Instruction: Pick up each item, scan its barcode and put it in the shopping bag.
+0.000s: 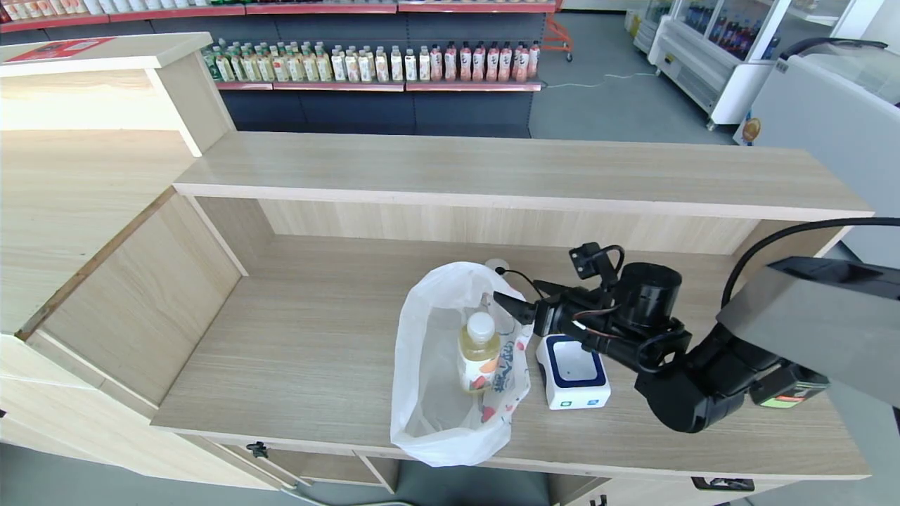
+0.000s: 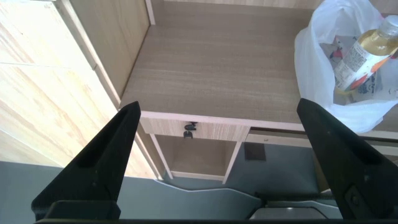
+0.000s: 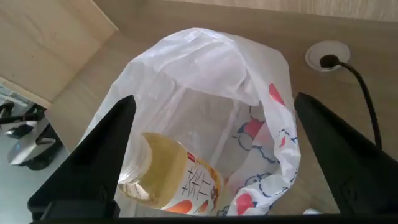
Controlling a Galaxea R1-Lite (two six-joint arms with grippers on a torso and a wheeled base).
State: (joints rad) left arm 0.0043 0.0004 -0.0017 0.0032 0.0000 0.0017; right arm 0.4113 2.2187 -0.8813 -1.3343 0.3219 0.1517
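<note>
So, bottle point(image 1: 479, 351): upright inside shopping bag point(image 1: 422, 337)
Right gripper point(image 1: 517, 301): fingers spread, over bag's rim
Left gripper point(image 2: 219, 104): spread, off counter's point(image 2: 217, 68) front

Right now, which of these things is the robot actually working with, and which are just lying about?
Part of the job: drink bottle, shopping bag holding it, barcode scanner, right claw open over the bag.

Just lying about: cable port, shelved drinks, display fridge.

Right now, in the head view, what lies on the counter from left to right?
The shopping bag with a bottle inside it → the barcode scanner.
</note>
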